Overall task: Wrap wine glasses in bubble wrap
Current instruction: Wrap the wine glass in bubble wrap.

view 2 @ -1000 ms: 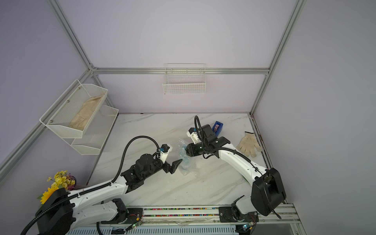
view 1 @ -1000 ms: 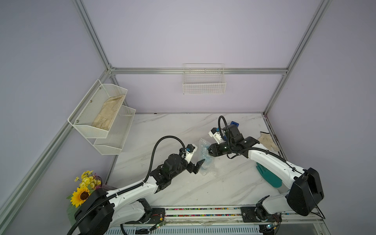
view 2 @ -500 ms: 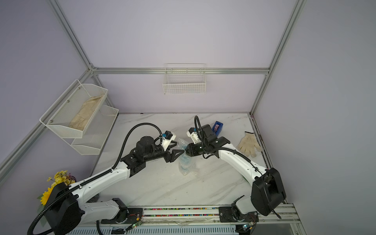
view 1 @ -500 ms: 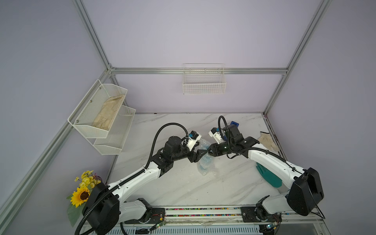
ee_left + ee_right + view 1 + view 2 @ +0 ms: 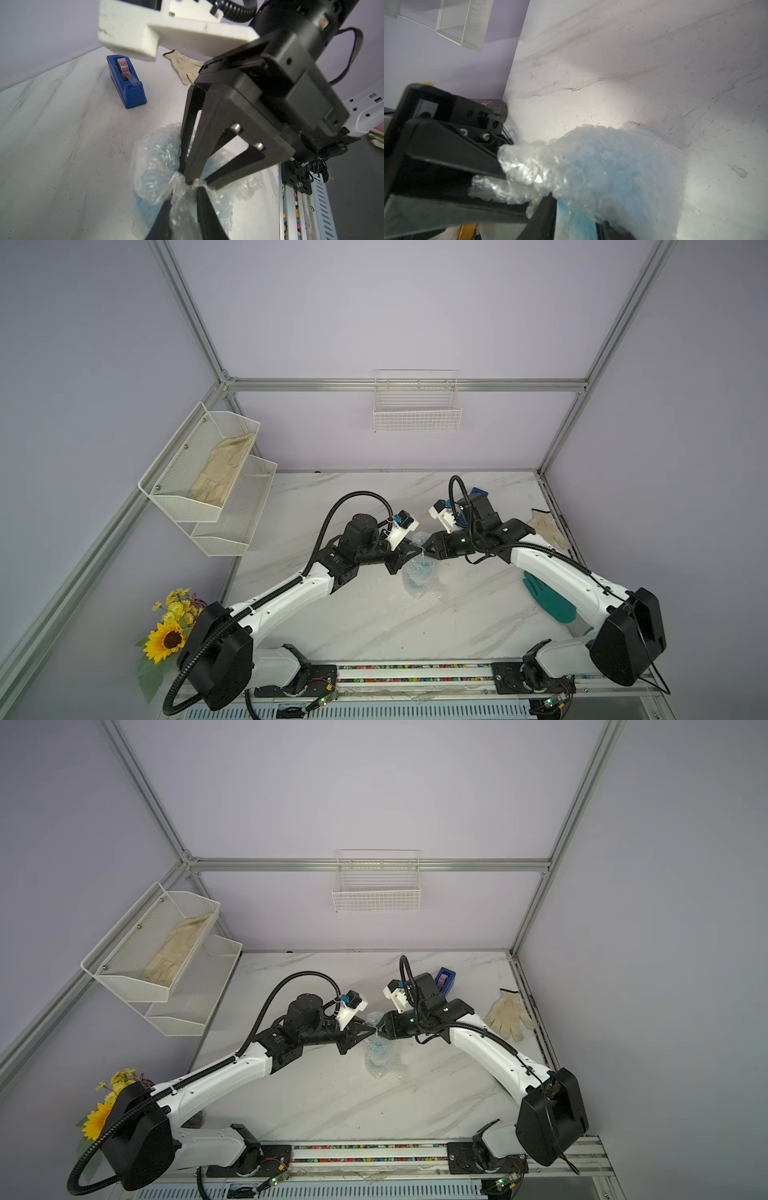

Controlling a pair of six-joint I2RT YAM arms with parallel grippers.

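The wine glass (image 5: 417, 577) is a light blue goblet showing through the bubble wrap (image 5: 424, 590) bundled round it at mid-table, seen in both top views (image 5: 380, 1056). My two grippers meet tip to tip over the bundle's gathered top. The left gripper (image 5: 410, 556) (image 5: 185, 194) is shut on a twisted bunch of wrap. Coming from the opposite side, the right gripper (image 5: 424, 549) (image 5: 575, 209) pinches the same gathered wrap, with blue-tinted wrap (image 5: 618, 172) between its fingers. Most of the goblet is hidden by the wrap.
A dark blue tape dispenser (image 5: 445, 979) stands behind the right arm. A cream glove (image 5: 508, 1013) lies at the right edge, a teal glove (image 5: 548, 599) under the right arm. A wire basket (image 5: 417, 410) hangs on the back wall; a tiered shelf (image 5: 208, 472) and sunflowers (image 5: 166, 635) are left.
My left arm swung from the bundle's front-left side up to its top, and its wide-open jaws closed on the gathered wrap. The right arm held its place.
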